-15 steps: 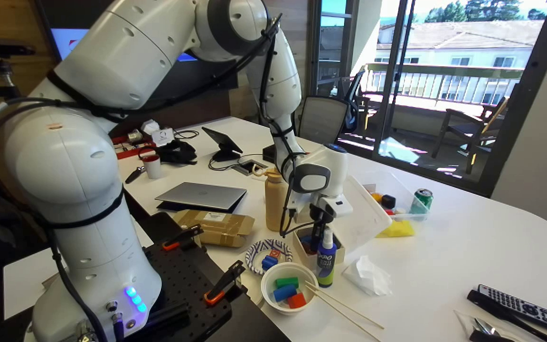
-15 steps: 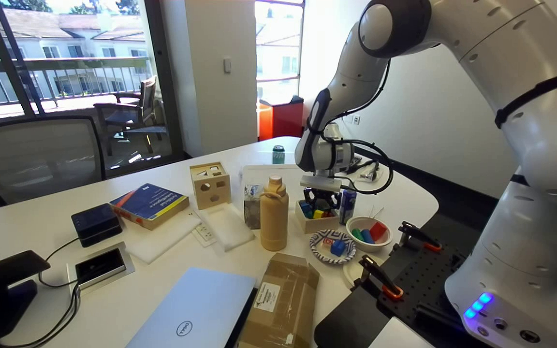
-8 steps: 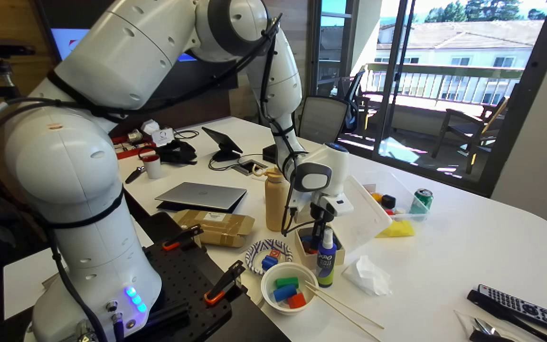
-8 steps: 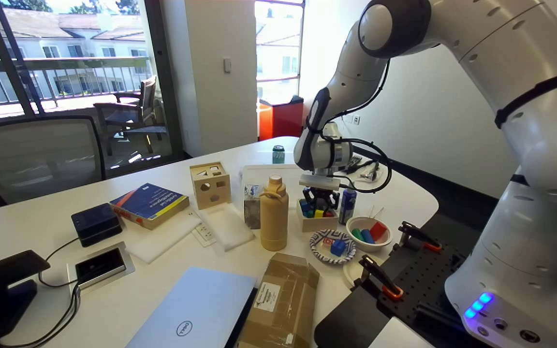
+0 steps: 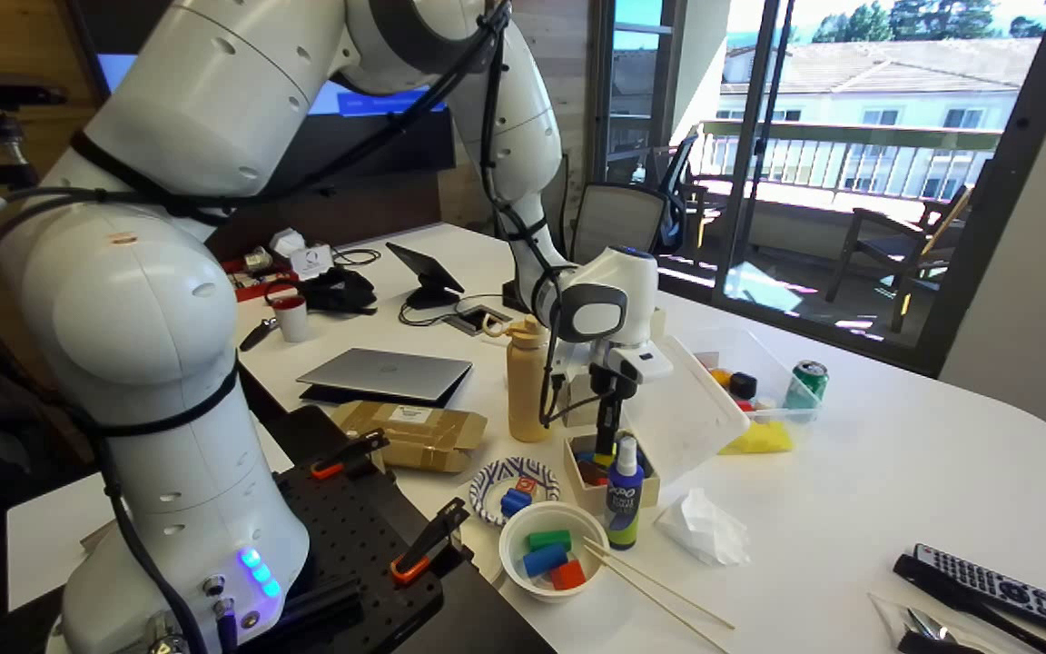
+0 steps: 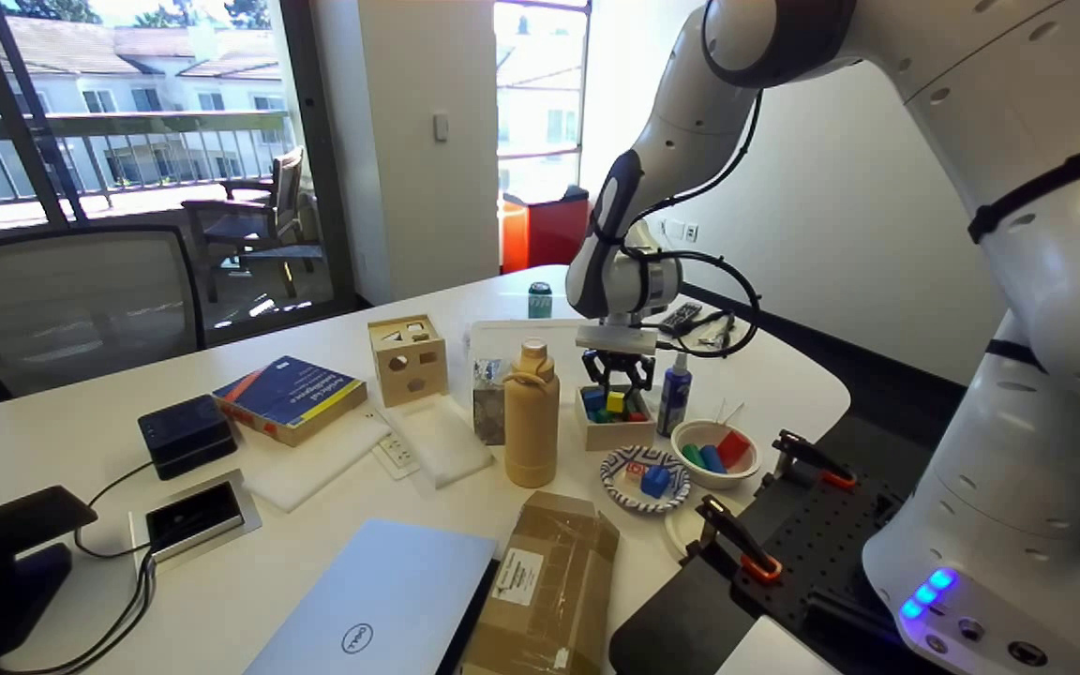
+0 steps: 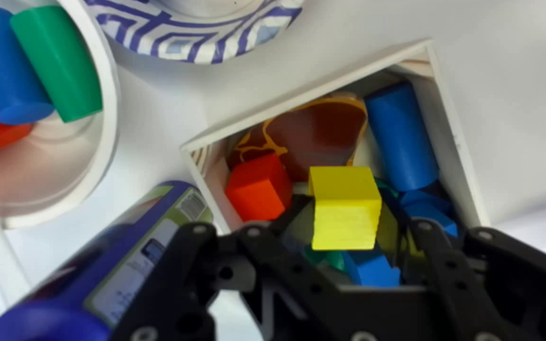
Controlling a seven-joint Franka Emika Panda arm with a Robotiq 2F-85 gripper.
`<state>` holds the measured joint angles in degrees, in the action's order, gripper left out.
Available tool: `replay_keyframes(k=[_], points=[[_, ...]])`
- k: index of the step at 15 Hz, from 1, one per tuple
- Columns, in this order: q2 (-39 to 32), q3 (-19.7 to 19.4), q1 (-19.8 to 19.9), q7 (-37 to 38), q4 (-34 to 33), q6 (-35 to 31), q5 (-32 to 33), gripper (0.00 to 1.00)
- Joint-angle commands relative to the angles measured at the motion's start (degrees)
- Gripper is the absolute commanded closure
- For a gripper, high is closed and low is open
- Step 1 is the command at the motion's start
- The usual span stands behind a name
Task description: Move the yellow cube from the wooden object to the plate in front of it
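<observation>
Wrist view: the pincer (image 7: 347, 211) pinches the yellow cube (image 7: 346, 203) in or just over the wooden box (image 7: 438, 123); lift straight, clearing its rim. In an exterior view, a spray bottle (image 5: 623, 504) stands just beside the wooden box: steer wide. In an exterior view, the plate (image 6: 629, 497) lies robot-side of it; lower gently there.

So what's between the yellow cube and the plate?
In the wrist view, the line from the yellow cube to the plate crosses a brown piece inside the wooden box, then the box's wall.
</observation>
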<state>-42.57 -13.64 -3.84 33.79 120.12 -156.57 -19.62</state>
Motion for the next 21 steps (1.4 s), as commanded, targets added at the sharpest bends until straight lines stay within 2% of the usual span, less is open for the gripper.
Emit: replay_keyframes(k=[1,4,8,14,21], points=[[7.08,-2.67,-5.37,4.86,7.80,-1.10,3.56,0.87],[9.34,-3.33,-9.05,9.39,11.64,-1.53,6.26,0.87],[11.00,-1.80,-9.40,12.89,15.88,-2.31,6.94,0.87],[10.29,1.23,-6.89,11.22,17.94,-4.18,5.90,0.87],[9.64,7.42,-1.96,7.95,17.62,-3.29,4.07,0.87]])
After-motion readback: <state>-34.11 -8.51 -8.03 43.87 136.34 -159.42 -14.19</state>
